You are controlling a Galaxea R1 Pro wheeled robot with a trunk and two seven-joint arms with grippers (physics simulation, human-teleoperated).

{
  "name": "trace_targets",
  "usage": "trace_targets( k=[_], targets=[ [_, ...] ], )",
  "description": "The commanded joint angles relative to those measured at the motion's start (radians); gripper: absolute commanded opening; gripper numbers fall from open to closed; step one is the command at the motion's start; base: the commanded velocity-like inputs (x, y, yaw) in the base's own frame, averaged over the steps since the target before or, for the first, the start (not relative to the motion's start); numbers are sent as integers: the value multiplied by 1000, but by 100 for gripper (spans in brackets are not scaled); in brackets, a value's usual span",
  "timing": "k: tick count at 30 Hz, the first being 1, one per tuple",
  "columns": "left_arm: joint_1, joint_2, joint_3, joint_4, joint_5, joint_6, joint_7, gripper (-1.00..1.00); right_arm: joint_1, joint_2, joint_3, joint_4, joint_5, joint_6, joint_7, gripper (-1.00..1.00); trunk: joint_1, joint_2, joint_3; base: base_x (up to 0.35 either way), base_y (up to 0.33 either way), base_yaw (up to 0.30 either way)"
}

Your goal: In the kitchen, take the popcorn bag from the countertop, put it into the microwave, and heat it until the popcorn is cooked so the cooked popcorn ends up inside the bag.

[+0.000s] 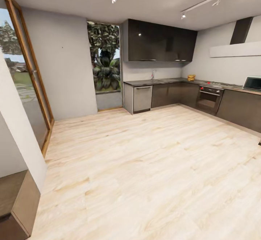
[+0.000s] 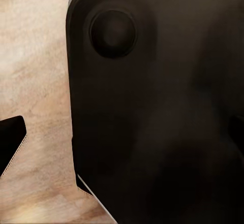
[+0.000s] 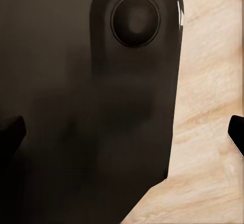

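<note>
1. Nearest you, at the far left, a brown wooden box-like unit [image 1: 18,205] stands against a white wall end [image 1: 16,124]. Keep your base off both as you pull away.
2. In the left wrist view, one dark fingertip [image 2: 11,141] of the left gripper pokes in over the wood floor, beside a dark rounded body panel [image 2: 152,107]. I cannot tell whether those jaws are apart or together.
3. The right wrist view shows two dark fingertips [image 3: 10,132] at opposite edges with mostly the dark body panel and some floor between, so the right gripper [image 3: 124,135] looks spread wide and holds nothing.
4. The pale plank floor [image 1: 145,167] lies open all the way to the cabinets. That gives you ample room to drive and turn.
5. The long grey countertop [image 1: 163,81] on dark cabinets runs along the far wall and turns the corner to the right.
6. A small mustard-yellow object [image 1: 191,77] sits near that corner. It is likely the popcorn bag, though too small to confirm.
7. The small pale microwave with a dark door [image 1: 252,83] stands at the far right, beyond the steel oven [image 1: 209,98].
8. Drive toward the corner and stop short of the cabinet fronts, squared to the counter, before raising an arm.
</note>
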Motion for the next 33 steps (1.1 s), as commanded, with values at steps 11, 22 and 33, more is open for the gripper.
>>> trace_targets(
  k=[11,22,33],
  targets=[
    [0,-1,1,0,2,2,2,100,0,0,-5,0,-8,-1,0,100,1,0,-1,322,0,-184],
    [0,-2,1,0,2,4,3,100,0,0,-5,0,-8,-1,0,100,1,0,-1,322,0,-226],
    [0,-2,1,0,2,7,6,100,0,-1,0,0,3,-4,0,100,1,0,-1,322,0,-15]
  ],
)
